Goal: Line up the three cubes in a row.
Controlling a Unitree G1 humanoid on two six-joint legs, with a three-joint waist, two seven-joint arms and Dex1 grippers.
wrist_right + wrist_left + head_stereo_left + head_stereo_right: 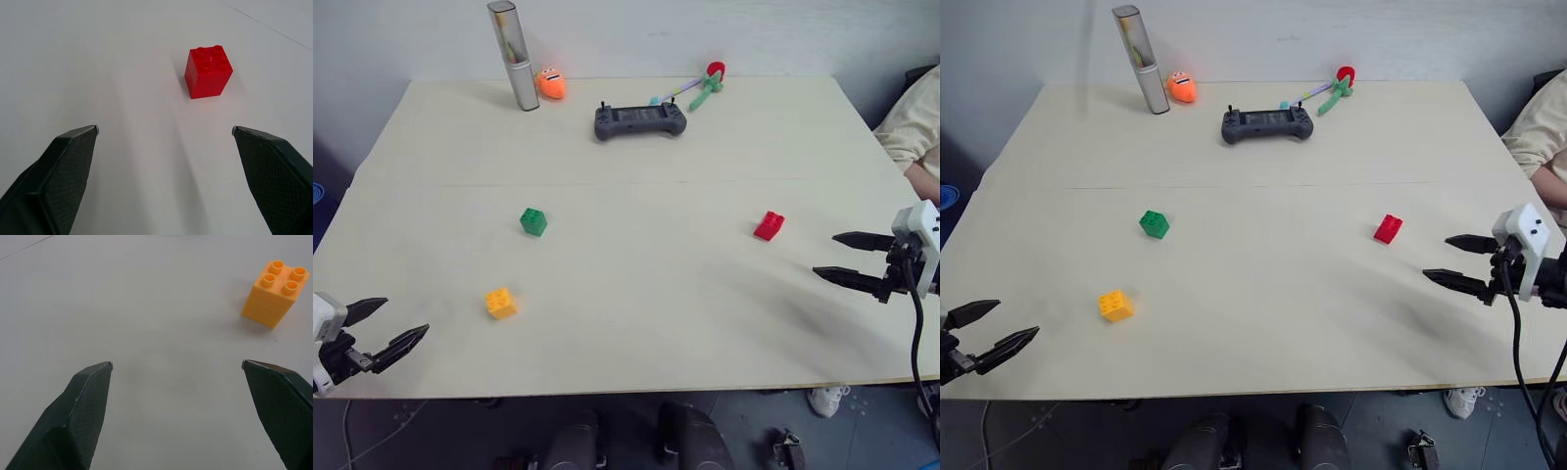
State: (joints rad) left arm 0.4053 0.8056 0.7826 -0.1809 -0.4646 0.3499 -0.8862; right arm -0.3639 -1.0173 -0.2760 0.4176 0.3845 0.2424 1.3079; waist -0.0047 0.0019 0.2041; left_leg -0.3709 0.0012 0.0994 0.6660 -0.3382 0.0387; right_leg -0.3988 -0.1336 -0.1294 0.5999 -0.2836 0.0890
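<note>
Three cubes lie loose on the tabletop (636, 323), not all in one line. The green cube (533, 221) sits left of centre, about midway between the far and near edges. The yellow-orange cube (500, 303) lies nearer the near edge and a little further left, apart from the green one. The red cube (769, 226) is well apart from both, toward the right edge, roughly level with the green cube. All three rest flat with studs up, as far as the views show.

Left gripper (382, 331) hovers off the near left corner, jaws spread wide, nothing between them. Its wrist view has the yellow-orange cube ahead and off to one side, not between the jaws. Right gripper (847, 257) hangs at the right edge, jaws spread wide, empty. Its wrist view has the red cube ahead of the jaws, right of centre between them but still clear of them.

Other items at the far edge: a grey game controller (640, 120), a round orange toy (550, 84), a silver tube (514, 55) standing tilted, a green and red toy (705, 90). A person's sleeve (911, 122) shows beyond the right edge.

Progress, judged: nothing placed so far. No cube gripped, no row formed. Green and red are already roughly level, so the likely remainder is closing that gap and bringing the yellow-orange cube up into the same line.
</note>
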